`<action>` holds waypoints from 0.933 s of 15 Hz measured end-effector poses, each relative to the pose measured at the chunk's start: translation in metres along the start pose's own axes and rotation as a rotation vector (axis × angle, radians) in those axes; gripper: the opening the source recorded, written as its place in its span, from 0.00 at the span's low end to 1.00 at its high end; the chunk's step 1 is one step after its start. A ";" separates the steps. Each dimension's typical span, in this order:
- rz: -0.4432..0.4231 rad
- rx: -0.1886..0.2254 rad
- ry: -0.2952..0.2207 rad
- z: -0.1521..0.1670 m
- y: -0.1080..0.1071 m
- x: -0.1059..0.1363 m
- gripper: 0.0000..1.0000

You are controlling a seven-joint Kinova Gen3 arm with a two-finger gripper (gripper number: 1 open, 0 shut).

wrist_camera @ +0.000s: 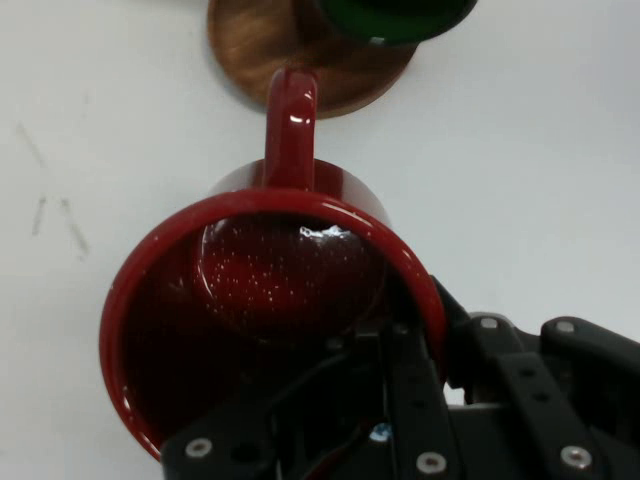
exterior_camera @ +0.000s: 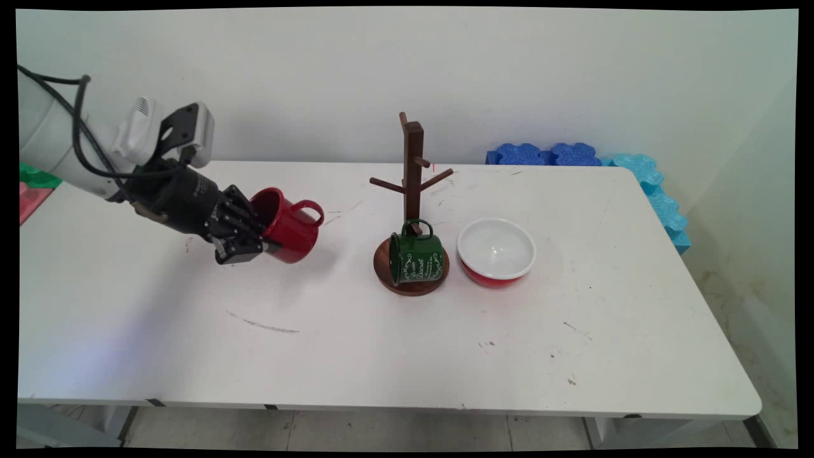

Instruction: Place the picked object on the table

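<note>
My gripper (exterior_camera: 264, 236) is shut on the rim of a red mug (exterior_camera: 289, 224), which hangs tipped on its side above the table's left half, its handle pointing right. In the hand view the red mug (wrist_camera: 270, 300) fills the middle, one finger inside it and one outside its wall, with my gripper (wrist_camera: 425, 345) at the lower right of the rim. To the right stands a dark wooden mug tree (exterior_camera: 412, 184) on a round base (wrist_camera: 300, 60). A green mug (exterior_camera: 416, 257) hangs by its handle from a low peg above that base (exterior_camera: 412, 283), its edge (wrist_camera: 395, 18) showing at the top of the hand view.
A bowl (exterior_camera: 496, 251), white inside and red outside, sits just right of the tree's base. Blue foam blocks (exterior_camera: 642, 184) line the table's far right corner. A red and green thing (exterior_camera: 32, 187) lies at the left edge.
</note>
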 end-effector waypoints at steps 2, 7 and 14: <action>0.046 0.018 -0.016 0.008 -0.009 -0.003 0.00; 0.127 0.051 -0.051 0.028 -0.031 -0.007 0.00; 0.215 0.080 -0.097 0.065 -0.059 -0.005 0.00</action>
